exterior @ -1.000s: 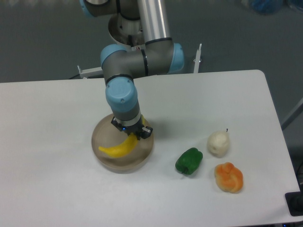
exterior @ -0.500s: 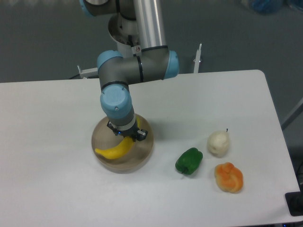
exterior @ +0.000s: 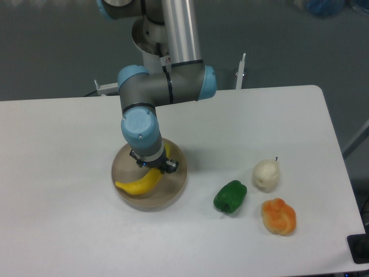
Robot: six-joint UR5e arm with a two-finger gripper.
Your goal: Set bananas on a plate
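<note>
The banana (exterior: 140, 182) lay over the plate (exterior: 173, 190), its curved yellow body spanning the left and middle of the dish and its middle tucked under the gripper (exterior: 154, 166). The plate sat left of the worktop's centre, about midway between the front edge and the back. The arm reached down from the back edge with its wrist almost vertical above the dish, which suited a drop onto the middle of the plate rather than its rim.

The fingers were mostly hidden under the blue wrist joint, but the dark jaw parts stood on either side of the banana's middle, so the gripper seemed to be pinching the fruit there. Whether the banana already bore its weight on the plate or hung just above it could not be told from this angle.

Holding the fruit near its middle made sense: both free ends could settle inside the low rim, so the banana would not roll off when let go. As a judgement, the task looked nearly finished, with only the release and a lift clear of the dish left.

A green bell pepper (exterior: 230, 196), a pale round fruit with a stem (exterior: 266, 175) and a lumpy orange fruit (exterior: 279, 216) lay toward the front right corner, well apart from the plate and out of the arm's way.
</note>
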